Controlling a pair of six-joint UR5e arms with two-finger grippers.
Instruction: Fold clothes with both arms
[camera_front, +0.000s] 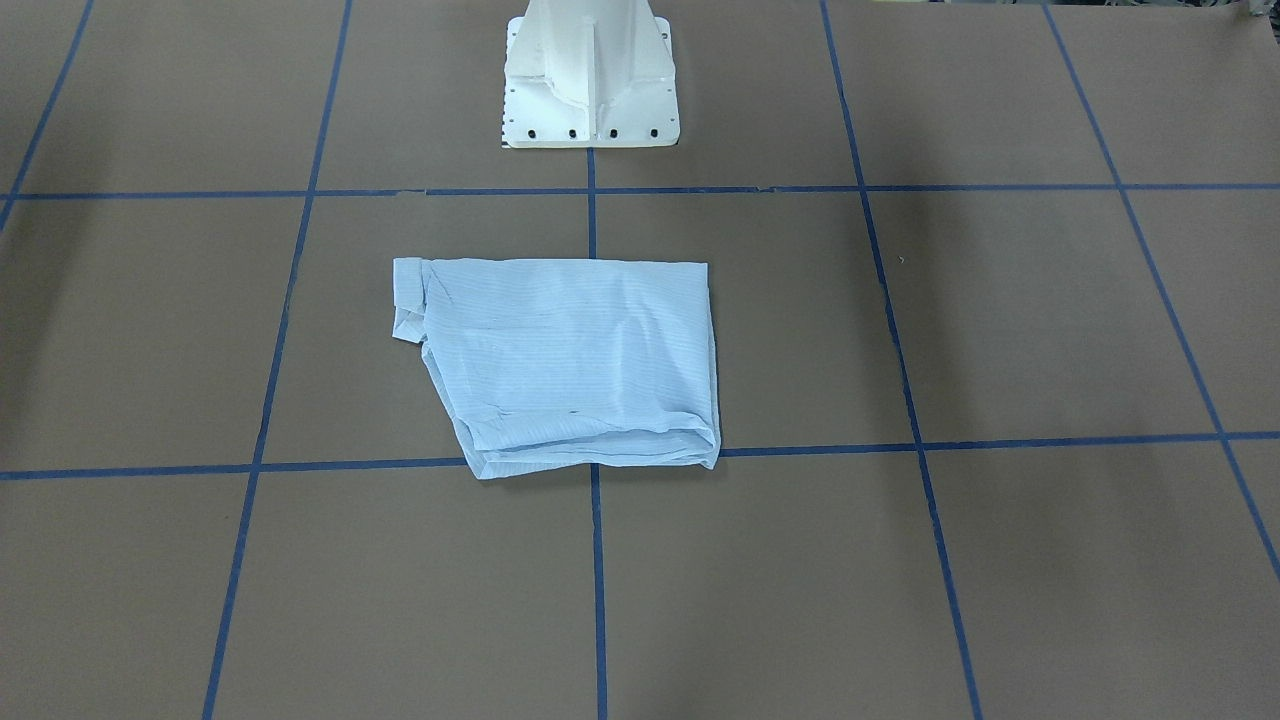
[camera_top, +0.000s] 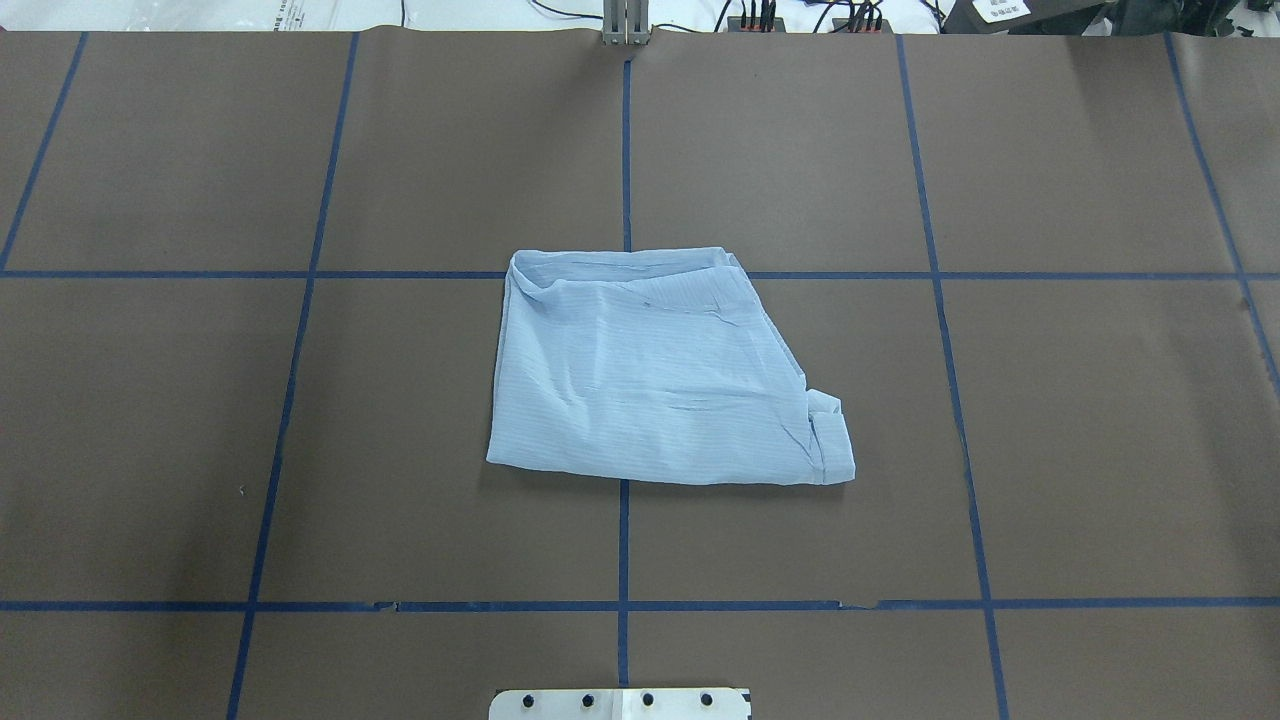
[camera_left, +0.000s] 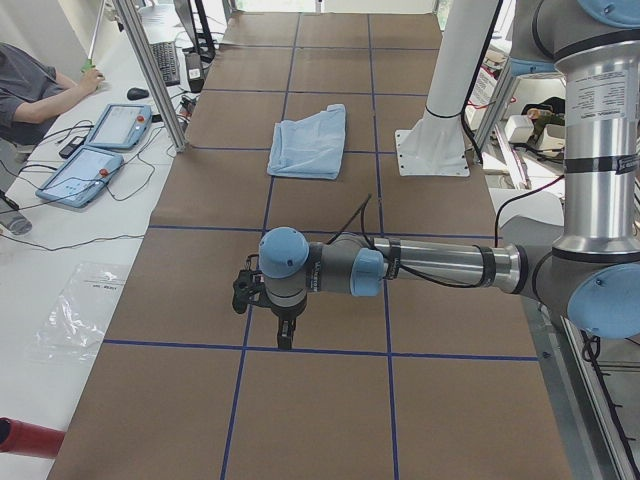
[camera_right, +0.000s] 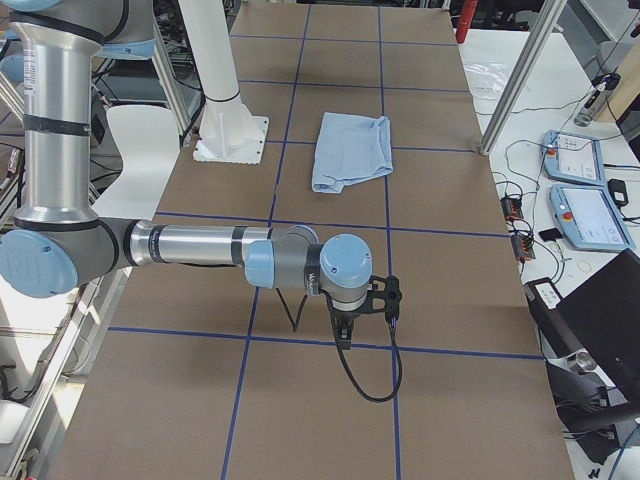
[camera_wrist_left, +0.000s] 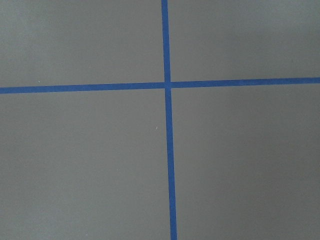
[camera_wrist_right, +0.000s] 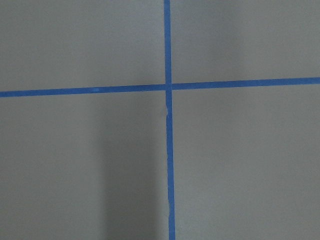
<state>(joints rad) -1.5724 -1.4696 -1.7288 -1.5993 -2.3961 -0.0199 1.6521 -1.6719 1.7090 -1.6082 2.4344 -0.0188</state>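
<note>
The light blue striped shirt (camera_front: 570, 365) lies folded into a compact, roughly rectangular bundle in the middle of the brown table (camera_top: 1100, 400), and also shows from overhead (camera_top: 655, 375) and in both side views (camera_left: 310, 142) (camera_right: 350, 150). Both arms are held far from it, out of the overhead and front-facing views. My left gripper (camera_left: 285, 335) points down over the table's left end. My right gripper (camera_right: 345, 335) points down over the right end. I cannot tell whether either is open or shut. Both wrist views show only bare table and blue tape lines (camera_wrist_left: 167, 85) (camera_wrist_right: 167, 87).
The white pedestal base (camera_front: 590, 80) stands just behind the shirt. Blue tape divides the table into a grid. An operator (camera_left: 30, 90) sits by teach pendants (camera_left: 100, 150) beyond the far edge, with an aluminium post along that side.
</note>
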